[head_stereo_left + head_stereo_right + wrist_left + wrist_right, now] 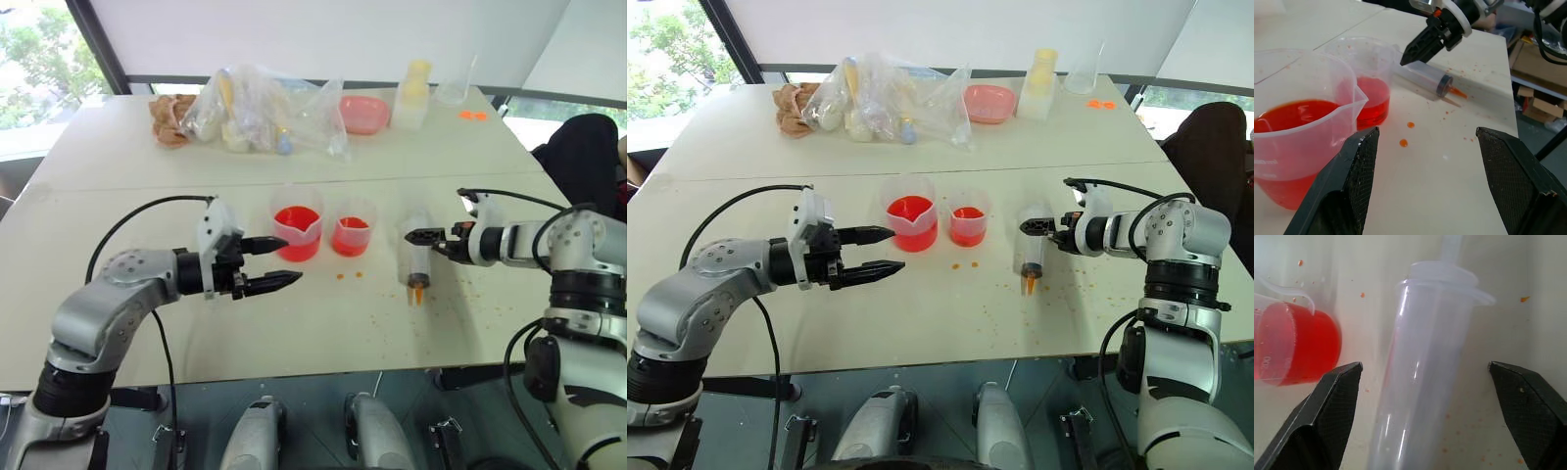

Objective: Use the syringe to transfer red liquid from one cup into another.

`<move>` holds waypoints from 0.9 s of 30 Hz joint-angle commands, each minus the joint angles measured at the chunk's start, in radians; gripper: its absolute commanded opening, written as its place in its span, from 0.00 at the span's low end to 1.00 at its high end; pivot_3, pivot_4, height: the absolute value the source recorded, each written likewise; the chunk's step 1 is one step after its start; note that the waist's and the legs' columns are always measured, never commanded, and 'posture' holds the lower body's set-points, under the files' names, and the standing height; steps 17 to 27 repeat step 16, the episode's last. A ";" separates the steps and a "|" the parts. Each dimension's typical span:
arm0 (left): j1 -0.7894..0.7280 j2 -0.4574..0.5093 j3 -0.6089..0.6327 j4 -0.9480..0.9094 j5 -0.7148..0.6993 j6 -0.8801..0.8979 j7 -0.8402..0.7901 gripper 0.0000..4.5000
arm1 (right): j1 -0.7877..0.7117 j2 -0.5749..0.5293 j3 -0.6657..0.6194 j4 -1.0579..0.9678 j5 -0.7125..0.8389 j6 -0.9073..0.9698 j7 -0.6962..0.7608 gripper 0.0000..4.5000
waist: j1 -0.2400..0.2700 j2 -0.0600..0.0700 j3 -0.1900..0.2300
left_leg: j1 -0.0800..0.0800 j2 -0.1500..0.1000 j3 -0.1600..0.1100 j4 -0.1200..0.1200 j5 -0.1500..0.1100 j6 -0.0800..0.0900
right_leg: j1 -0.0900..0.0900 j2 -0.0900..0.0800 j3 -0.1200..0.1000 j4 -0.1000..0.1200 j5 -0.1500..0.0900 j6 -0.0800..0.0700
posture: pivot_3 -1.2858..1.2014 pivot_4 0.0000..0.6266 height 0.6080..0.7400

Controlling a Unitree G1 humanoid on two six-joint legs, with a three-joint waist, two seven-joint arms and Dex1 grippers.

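The syringe (418,259) lies flat on the white table (323,333), its orange-stained nozzle (417,291) pointing toward the front edge. My right gripper (1425,366) is open, with one finger on each side of the barrel (1420,382) and a gap on both sides. To the syringe's left stand the smaller cup (352,231) and the larger spouted cup (297,233), both holding red liquid (1293,115). My left gripper (291,260) hovers open just left of the spouted cup, empty and pointing right.
Small orange drops (348,275) dot the table between the cups and the syringe. Along the far side sit a clear plastic bag of items (260,113), a pink bowl (362,115), a pale bottle (411,93) and a clear cup (456,88).
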 commanded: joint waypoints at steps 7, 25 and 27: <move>0.075 -0.010 0.232 0.065 -0.126 0.066 0.121 0.74 | 0.227 -0.190 -0.218 -0.328 0.223 -0.006 0.290 0.99 | 0.000 0.001 0.000 | 0.000 0.001 -0.001 0.000 -0.001 0.002 | 0.000 0.000 -0.001 -0.001 0.000 0.001 | 0.52 0.24 1.00; 0.343 0.057 0.358 0.046 -0.078 0.021 0.151 0.74 | 0.723 -0.185 -0.400 -0.694 0.189 -0.411 0.484 0.99 | 0.006 0.000 -0.001 | 0.001 0.003 0.000 -0.001 -0.002 0.003 | 0.001 0.000 -0.001 -0.001 -0.003 -0.003 | 0.52 0.24 1.00; 0.343 0.057 0.358 0.046 -0.078 0.021 0.151 0.74 | 0.723 -0.185 -0.400 -0.694 0.189 -0.411 0.484 0.99 | 0.006 0.000 -0.001 | 0.001 0.003 0.000 -0.001 -0.002 0.003 | 0.001 0.000 -0.001 -0.001 -0.003 -0.003 | 0.52 0.24 1.00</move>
